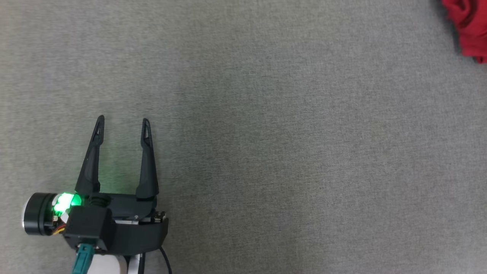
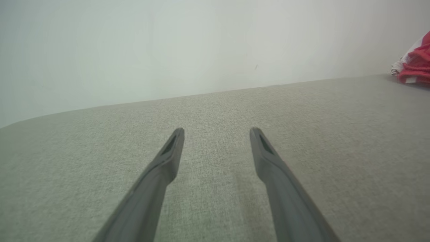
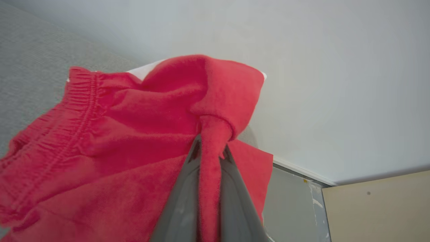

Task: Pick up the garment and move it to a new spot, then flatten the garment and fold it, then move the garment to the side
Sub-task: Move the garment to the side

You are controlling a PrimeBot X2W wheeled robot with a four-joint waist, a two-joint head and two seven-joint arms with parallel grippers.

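The garment point(image 3: 127, 134) is red fleece with an elastic waistband and a bit of white. My right gripper point(image 3: 211, 148) is shut on a pinched fold of it, the cloth bunched and hanging around the fingers. In the head view a corner of the garment point(image 1: 468, 26) shows at the top right edge. In the left wrist view the garment point(image 2: 415, 64) lies at the far right on the grey surface. My left gripper point(image 1: 122, 121) is open at the lower left of the head view, fingers pointing up, far from the cloth. Between the left gripper's point(image 2: 216, 129) fingers is bare grey fabric.
A wide grey fabric surface point(image 1: 266, 133) spreads under both arms. A pale wall point(image 2: 168, 50) rises behind its far edge. In the right wrist view a white baseboard point(image 3: 302, 168), grey floor and a tan panel point(image 3: 379, 208) lie beyond the surface's edge.
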